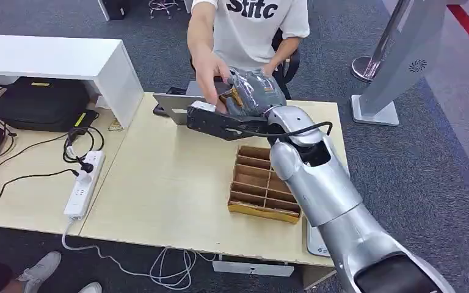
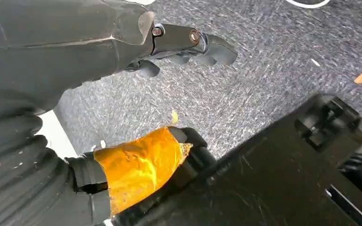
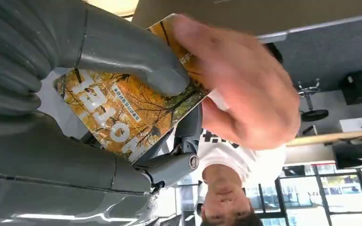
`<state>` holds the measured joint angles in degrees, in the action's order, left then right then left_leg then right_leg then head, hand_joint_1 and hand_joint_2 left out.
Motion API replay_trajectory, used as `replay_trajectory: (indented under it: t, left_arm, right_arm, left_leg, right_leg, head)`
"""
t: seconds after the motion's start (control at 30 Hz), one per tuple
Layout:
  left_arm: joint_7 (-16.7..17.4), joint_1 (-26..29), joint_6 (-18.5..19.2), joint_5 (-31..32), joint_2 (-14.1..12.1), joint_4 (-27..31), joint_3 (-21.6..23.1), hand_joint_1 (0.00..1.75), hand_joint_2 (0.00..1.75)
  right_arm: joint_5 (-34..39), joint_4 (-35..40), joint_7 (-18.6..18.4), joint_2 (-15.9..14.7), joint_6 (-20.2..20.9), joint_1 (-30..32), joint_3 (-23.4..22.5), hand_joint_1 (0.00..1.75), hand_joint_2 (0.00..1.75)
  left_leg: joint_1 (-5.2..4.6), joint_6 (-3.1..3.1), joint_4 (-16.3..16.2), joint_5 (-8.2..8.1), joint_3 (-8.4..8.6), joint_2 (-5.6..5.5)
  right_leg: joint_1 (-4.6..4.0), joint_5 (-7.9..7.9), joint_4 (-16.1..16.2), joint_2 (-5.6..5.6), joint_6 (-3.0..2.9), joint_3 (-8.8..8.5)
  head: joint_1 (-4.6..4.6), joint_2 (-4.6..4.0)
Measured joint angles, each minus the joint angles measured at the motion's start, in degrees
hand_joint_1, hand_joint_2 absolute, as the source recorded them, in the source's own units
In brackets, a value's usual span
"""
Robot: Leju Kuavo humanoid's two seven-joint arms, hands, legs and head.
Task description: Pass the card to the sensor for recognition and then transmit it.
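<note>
The right robot hand [image 3: 122,70] holds the card [image 3: 122,113] out, a person's hand [image 3: 245,89] grabs it, so only letting go is left.

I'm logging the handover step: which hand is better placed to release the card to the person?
Right. The right hand already pinches the card over the table's far edge, where the person's hand is touching it. The left hand hangs above the carpet.
</note>
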<state>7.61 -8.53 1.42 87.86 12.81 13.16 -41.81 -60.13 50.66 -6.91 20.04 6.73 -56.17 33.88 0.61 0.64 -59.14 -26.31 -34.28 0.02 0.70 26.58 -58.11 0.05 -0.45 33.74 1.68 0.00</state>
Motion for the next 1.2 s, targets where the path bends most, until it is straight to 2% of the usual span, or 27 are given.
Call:
replay_trajectory:
  t: [0.1,0.13,0.17,0.2,0.43,0.83,0.97,1.03,1.13,1.2]
  left_arm:
    - [0.0,0.0,0.1,0.0,0.0,-0.1,0.7,0.00,1.75]
    - [0.0,0.0,0.1,0.0,0.0,-0.1,1.0,0.00,1.75]
    - [0.0,0.0,0.1,0.0,0.1,-0.1,1.1,0.00,1.75]
    - [0.1,0.0,0.1,0.0,0.1,-0.1,1.3,0.00,1.75]
    - [0.2,0.0,-0.1,0.0,0.1,-0.1,1.5,0.00,1.75]
    - [0.2,0.1,-0.6,-0.1,0.1,-0.1,1.5,0.00,1.75]
    - [0.2,0.2,-1.2,-0.4,0.0,-0.1,1.3,0.00,1.75]
    - [0.1,0.4,-2.3,-1.5,-0.1,-0.2,0.8,0.00,1.75]
    - [-0.3,0.8,-3.2,-2.9,-0.4,-0.2,-0.4,0.00,1.75]
    - [-0.7,1.1,-3.7,-3.6,-0.6,-0.2,-1.2,0.00,1.75]
  right_arm:
    - [-0.4,-2.0,-0.4,0.0,-0.7,-0.8,0.9,1.75,1.75]
    - [-0.3,-2.7,-0.6,0.0,-0.9,-1.0,1.2,1.62,1.75]
    - [-0.4,-3.2,-0.7,0.0,-1.1,-1.3,1.4,0.70,1.75]
    - [-0.5,-3.9,-0.8,0.1,-1.5,-1.4,1.5,0.00,1.75]
    - [-2.4,-6.3,0.4,0.1,-3.3,-1.6,1.3,0.00,1.75]
    - [-5.1,-2.6,2.7,0.1,-3.9,0.4,-2.4,0.00,1.75]
    - [-0.1,3.4,5.2,0.1,-2.1,4.5,-5.0,0.00,1.75]
    - [8.3,8.8,7.4,0.3,0.0,7.3,-6.6,0.00,1.75]
    - [9.4,17.7,11.2,-0.1,0.0,15.1,-6.6,0.00,1.75]
    - [7.4,25.0,13.3,-1.7,-2.1,21.6,-5.5,0.00,1.75]
  left_leg:
    - [0.00,0.00,0.0,0.00,-0.01,0.00]
    - [0.00,0.00,0.0,0.00,0.00,0.00]
    - [0.01,0.00,0.0,0.00,0.00,0.00]
    - [0.01,0.00,0.0,0.00,-0.01,0.00]
    - [0.01,0.00,0.0,0.00,-0.02,0.01]
    - [0.01,0.00,0.0,0.00,-0.02,0.01]
    - [0.01,0.01,0.0,-0.01,-0.05,0.00]
    - [0.02,0.01,0.0,-0.02,-0.06,-0.01]
    - [0.02,-0.01,0.0,-0.09,-0.04,-0.01]
    - [0.02,-0.06,0.0,-0.15,-0.08,-0.07]
  right_leg:
    - [0.00,0.00,0.0,0.01,0.00,0.03]
    - [0.00,0.00,0.0,0.01,0.00,0.03]
    - [0.00,0.00,0.0,0.00,0.00,0.03]
    - [0.00,0.00,0.0,0.00,0.00,0.03]
    - [-0.01,0.00,0.0,0.01,0.00,0.06]
    - [-0.01,0.00,0.0,0.01,-0.01,0.08]
    - [-0.01,0.01,0.0,0.00,-0.01,0.09]
    - [-0.01,0.02,0.0,0.00,-0.01,0.10]
    - [-0.02,0.09,0.0,-0.02,-0.08,0.13]
    - [-0.02,0.19,0.0,-0.12,0.00,0.08]
  head:
    - [0.04,0.00]
    - [0.02,0.00]
    - [0.04,0.00]
    - [0.04,0.00]
    - [0.02,0.00]
    - [0.02,0.00]
    - [0.04,0.00]
    - [0.00,0.00]
    - [0.07,0.00]
    - [0.02,0.00]
